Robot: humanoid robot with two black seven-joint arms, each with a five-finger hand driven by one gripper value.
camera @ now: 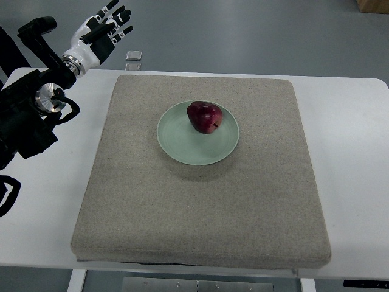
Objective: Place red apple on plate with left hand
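A dark red apple lies on a pale green plate, toward the plate's upper middle. The plate sits near the centre of a beige fabric mat. My left hand is raised at the upper left, beyond the table's far edge and well away from the plate. Its fingers are spread and hold nothing. The black left arm comes in along the left edge. No right arm shows.
The mat covers most of a white table. A small clear square object lies on the grey floor just past the far table edge. A brown box corner shows at the top right.
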